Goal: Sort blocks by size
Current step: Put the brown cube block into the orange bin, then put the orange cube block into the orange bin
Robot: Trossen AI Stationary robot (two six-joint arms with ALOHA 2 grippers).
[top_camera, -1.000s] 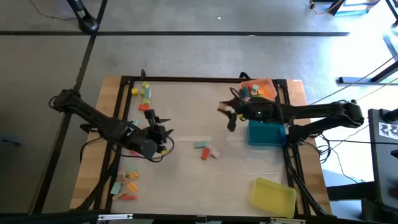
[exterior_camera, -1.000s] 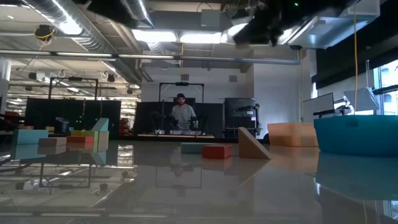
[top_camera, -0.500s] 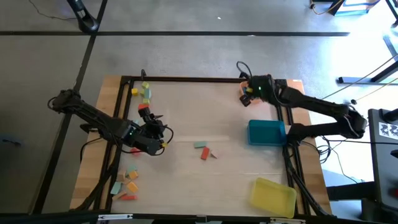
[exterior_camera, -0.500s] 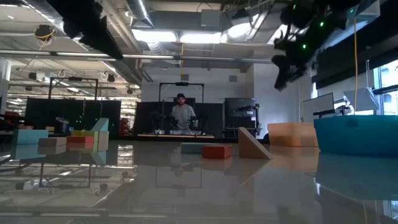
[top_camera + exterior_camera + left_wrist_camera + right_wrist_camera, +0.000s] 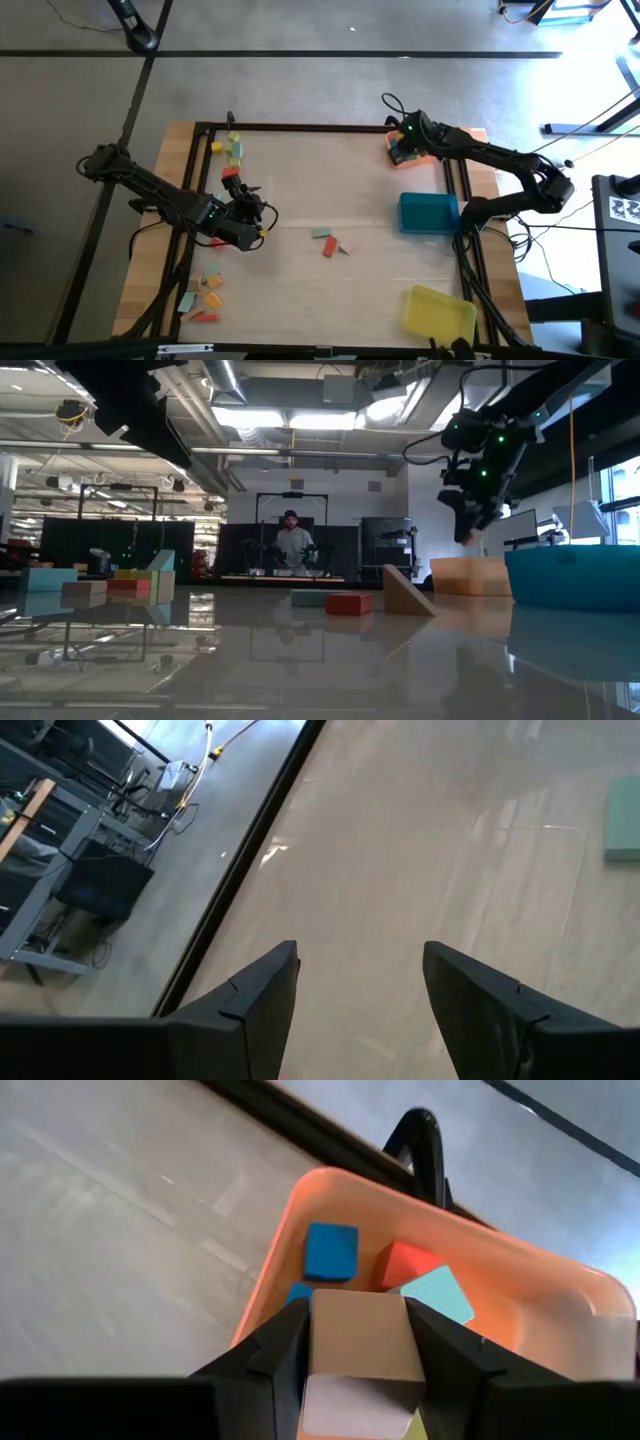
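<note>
Right claw [image 5: 355,1355] is positioned above the orange tray [image 5: 560,1295], fingers clamped on a tan block [image 5: 360,1338]. Directly beyond the claw, inside the tray, lie a blue block [image 5: 331,1250], a red block [image 5: 408,1263] and a teal block [image 5: 438,1295]. Left claw [image 5: 360,985] hangs above bare table [image 5: 420,850], fingers apart and holding nothing. 3 blocks [image 5: 331,243] lie mid-table between the 2 claws

The tan wooden block [image 5: 362,1335] between the right gripper's [image 5: 362,1370] dark fingers hid part of the orange plastic tray [image 5: 540,1305], and its lower end ran off the wrist picture's edge. From above, the tray's contents were too small to tell.
</note>
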